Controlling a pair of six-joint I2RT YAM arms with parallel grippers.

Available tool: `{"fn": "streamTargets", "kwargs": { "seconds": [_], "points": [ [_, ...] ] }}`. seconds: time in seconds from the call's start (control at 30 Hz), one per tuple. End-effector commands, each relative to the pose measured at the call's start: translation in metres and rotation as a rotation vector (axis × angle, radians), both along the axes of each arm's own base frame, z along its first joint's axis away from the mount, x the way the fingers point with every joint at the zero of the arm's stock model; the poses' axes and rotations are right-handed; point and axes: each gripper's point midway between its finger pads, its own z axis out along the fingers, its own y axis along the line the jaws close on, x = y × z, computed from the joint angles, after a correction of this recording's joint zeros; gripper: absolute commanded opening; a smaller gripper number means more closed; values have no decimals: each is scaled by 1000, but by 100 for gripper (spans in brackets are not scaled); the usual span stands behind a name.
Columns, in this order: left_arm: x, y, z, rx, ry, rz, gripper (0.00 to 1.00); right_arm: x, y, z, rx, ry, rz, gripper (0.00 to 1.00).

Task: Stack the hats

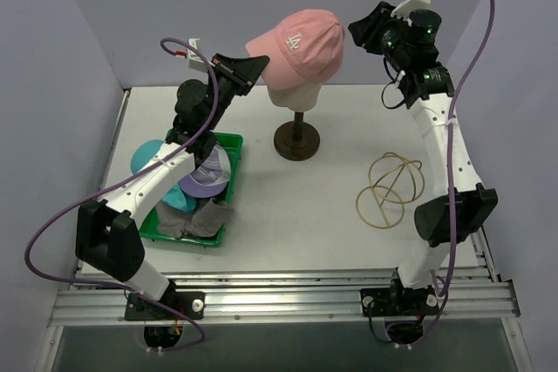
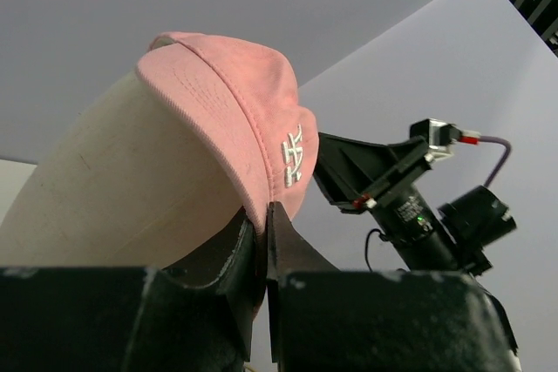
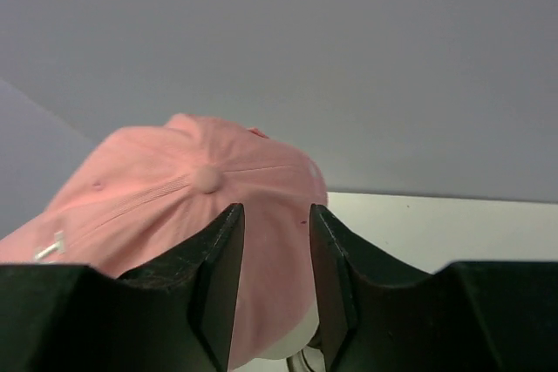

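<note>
Closest to my left wrist lens, the left tool [image 2: 261, 219] is pinched nearly shut on the brim edge of the pink cap [image 2: 231, 98]. The cap sits on the mannequin head [image 2: 122, 189] above the desk [image 1: 296, 224]. Opposite, the right tool [image 3: 276, 215] stands partly open and holds nothing, near the cap's back. I see the lavender cap [image 1: 209, 179], teal bucket hat [image 1: 146, 158] and grey bucket hat [image 1: 199, 219] piled in the green tray [image 1: 230, 138].

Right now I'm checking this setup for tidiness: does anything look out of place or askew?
Yes. The teal hat spills over the left rim of the green tray, and the gold wire frame lies on the table holding no hat.
</note>
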Motion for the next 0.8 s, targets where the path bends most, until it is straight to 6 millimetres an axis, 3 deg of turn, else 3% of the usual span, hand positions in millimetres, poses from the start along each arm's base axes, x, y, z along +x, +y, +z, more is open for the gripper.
{"fn": "streamTargets", "kwargs": {
  "seconds": [0.0,0.13,0.43,0.77],
  "points": [
    [4,21,21,-46,-18,93,2,-34,17,56,-11,-184,128,32],
    [8,17,14,-63,-7,74,3,-42,25,53,-19,-185,189,35],
    [10,18,8,-122,22,68,2,-30,39,26,-46,-134,247,35],
    [13,18,-6,-134,71,85,2,-26,46,10,-75,-106,273,35]
  ]
}}
